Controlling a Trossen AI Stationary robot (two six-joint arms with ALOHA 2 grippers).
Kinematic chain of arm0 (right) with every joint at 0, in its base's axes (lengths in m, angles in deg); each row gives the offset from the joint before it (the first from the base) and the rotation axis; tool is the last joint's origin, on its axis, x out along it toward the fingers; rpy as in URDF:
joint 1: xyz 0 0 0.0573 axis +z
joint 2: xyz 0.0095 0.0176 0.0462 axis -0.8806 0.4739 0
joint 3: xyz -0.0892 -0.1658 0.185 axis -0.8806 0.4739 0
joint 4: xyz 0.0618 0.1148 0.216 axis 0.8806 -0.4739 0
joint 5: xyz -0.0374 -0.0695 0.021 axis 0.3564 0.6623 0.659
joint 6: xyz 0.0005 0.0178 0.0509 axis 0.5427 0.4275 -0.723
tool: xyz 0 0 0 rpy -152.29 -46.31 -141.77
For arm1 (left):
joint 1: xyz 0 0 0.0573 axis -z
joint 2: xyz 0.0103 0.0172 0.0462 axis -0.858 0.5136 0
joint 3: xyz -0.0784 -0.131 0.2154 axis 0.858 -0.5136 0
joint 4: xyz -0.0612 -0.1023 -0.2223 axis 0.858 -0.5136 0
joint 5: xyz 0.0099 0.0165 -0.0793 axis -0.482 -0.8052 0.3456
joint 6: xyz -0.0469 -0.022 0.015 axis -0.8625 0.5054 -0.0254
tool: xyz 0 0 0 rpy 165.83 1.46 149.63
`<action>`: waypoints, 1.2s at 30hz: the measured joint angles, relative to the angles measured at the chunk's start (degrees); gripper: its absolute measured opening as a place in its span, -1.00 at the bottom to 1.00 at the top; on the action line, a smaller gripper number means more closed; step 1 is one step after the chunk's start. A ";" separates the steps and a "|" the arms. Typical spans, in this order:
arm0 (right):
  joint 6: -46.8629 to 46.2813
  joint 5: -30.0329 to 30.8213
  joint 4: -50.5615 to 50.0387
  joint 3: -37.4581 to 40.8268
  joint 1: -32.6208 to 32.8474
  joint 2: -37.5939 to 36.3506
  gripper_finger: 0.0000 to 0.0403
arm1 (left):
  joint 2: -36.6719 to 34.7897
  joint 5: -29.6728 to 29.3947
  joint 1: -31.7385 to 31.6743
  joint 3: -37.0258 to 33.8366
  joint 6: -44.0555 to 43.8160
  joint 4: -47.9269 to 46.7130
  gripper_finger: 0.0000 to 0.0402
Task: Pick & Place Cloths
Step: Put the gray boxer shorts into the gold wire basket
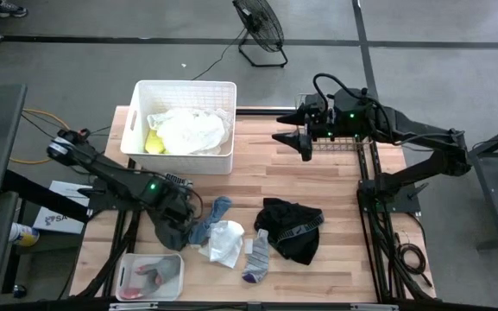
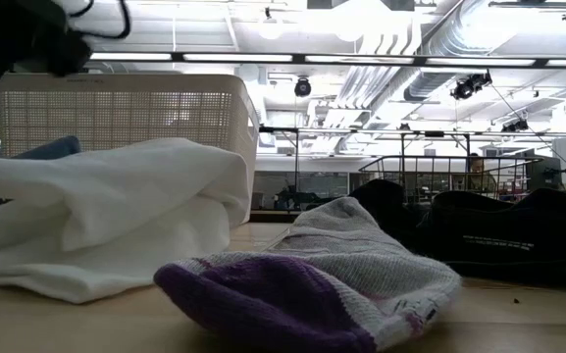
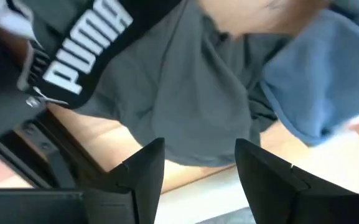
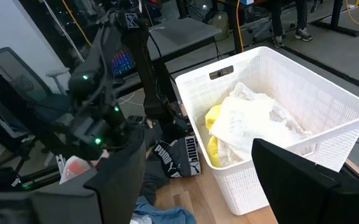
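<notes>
Grasping is underway: the left gripper (image 3: 195,163), fingers spread, is hovering over the dark grey lettered-waistband garment (image 3: 185,93); next, closing and carrying to the white lattice plastic bin (image 1: 182,125).

We've got the left dark two-finger gripper (image 1: 179,210) low at 7 o'clock, fingers parted. Right dark two-finger gripper (image 1: 303,138) hovers at 1 o'clock, fingers spread.

From my end: big white lattice bin (image 1: 136,130) sits at the back of the wood table (image 1: 335,190), a small clear tray (image 1: 126,269) near the front-left corner, black floor fan (image 1: 260,28) on the floor behind.
</notes>
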 joint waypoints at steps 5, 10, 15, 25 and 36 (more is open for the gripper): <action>-0.02 0.01 -1.03 0.00 0.00 0.00 0.42 | -0.84 0.61 0.00 -4.26 -4.91 5.02 -0.05; 0.00 0.17 -1.33 0.00 0.00 0.00 0.42 | -0.87 0.34 -0.04 -5.23 -6.81 5.32 -0.05; 0.00 0.20 -1.33 0.00 0.00 0.00 0.42 | -1.29 3.44 0.02 -9.28 -8.47 7.18 -0.05; 0.02 1.32 -1.33 -0.01 0.00 0.00 0.42 | -1.31 3.06 -0.04 -20.08 -9.73 22.69 -0.05; -0.24 1.70 -2.55 -0.01 0.00 0.00 0.42 | -1.42 4.15 0.00 -24.93 -9.19 30.78 -0.33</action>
